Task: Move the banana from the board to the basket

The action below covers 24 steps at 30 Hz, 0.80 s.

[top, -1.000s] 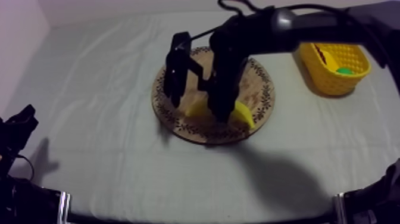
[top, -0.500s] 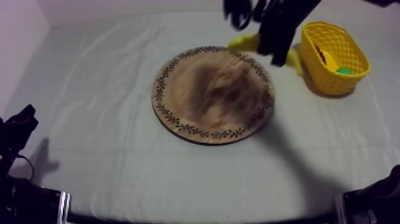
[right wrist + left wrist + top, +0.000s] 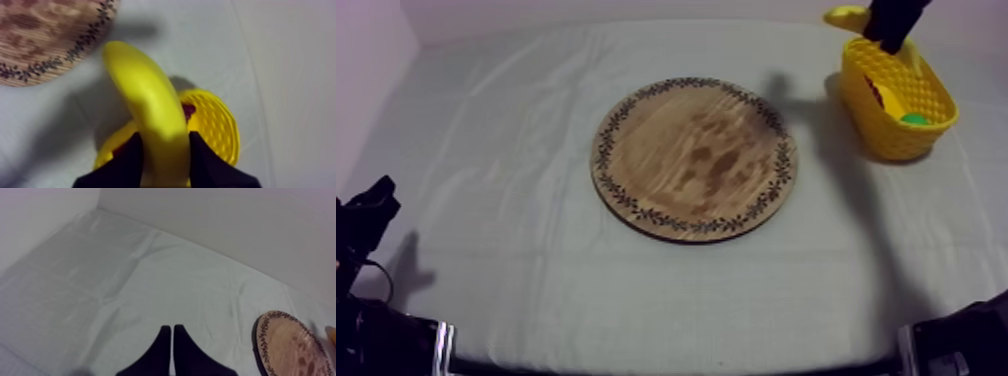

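Right gripper point(image 3: 164, 137) clamped on the banana point(image 3: 150, 105), held over the yellow basket point(image 3: 896, 135) at the far right corner of the tabletop point(image 3: 516, 130).
Its two black fingers press the banana's sides near its middle, and the fruit curves out past the basket's rim toward the wooden board point(image 3: 693, 158). Inside the basket lie a green piece point(image 3: 914, 118) and a red-and-yellow piece point(image 3: 881, 95), kinds unclear. At the tabletop's middle the board shows its whole face, apart from the basket, with open room along the left and near edges. Left gripper point(image 3: 172, 333) rests low by the near left corner, fingers together as a narrow wedge on nothing.
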### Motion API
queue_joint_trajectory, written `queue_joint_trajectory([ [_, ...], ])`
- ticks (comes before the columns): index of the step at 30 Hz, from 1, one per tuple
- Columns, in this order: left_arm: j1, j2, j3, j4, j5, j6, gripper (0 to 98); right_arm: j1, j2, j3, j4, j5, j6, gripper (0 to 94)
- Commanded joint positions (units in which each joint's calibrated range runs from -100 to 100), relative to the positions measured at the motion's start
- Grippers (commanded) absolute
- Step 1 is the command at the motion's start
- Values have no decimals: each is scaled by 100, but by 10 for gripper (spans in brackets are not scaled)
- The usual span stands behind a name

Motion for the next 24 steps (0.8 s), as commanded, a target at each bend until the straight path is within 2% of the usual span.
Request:
queue_joint_trajectory([
  [1, -1, 3, 4, 0, 0, 2, 1, 239, 74, -52, -20, -56, 18, 191],
  [10, -1, 3, 4, 0, 0, 2, 1, 667, 664, -237, 13, -330, 58, 217],
  [24, -1, 3, 4, 0, 0, 4, 1, 868, 1382, -221, 4, -725, 5, 218],
])
